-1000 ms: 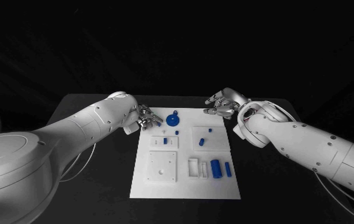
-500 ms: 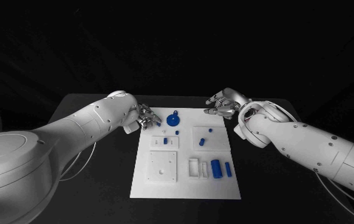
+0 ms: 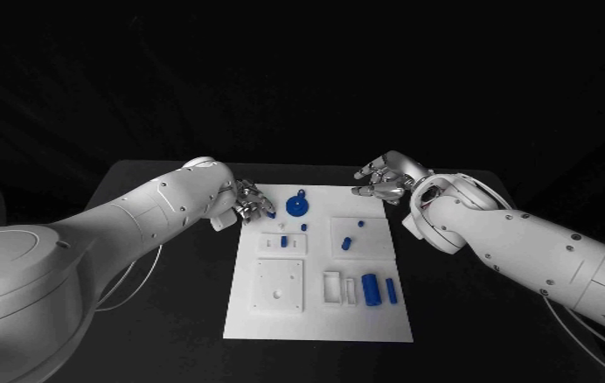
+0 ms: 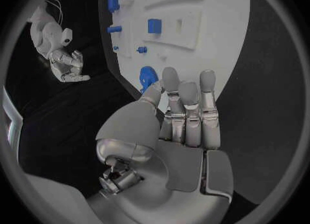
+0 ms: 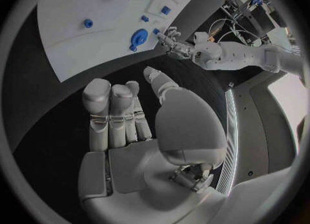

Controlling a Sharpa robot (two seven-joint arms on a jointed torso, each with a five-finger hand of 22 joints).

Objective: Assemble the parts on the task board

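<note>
Task board point(image 3: 318, 313) centred on black table point(image 3: 151, 313), assembly not yet begun; no brand, label or writing legible anywhere.

Left hand point(image 3: 253, 201) at board's 10 o'clock corner, fingers straight and close together, holding a small blue piece, tips near round blue part point(image 3: 297, 205) at board's 12 o'clock end. Right hand point(image 3: 385, 182) beside board's 1 o'clock corner, over the table, fingers loosely curled, holding nothing. Blue cylinder point(image 3: 370, 288) and slimmer blue bar point(image 3: 390, 289) lying at 5 o'clock on board; small blue pieces point(image 3: 345, 243) near centre. Step in hand judged as left-hand grasp of small blue piece: best kept gently pinched, board kept from sliding, right hand kept well apart.
</note>
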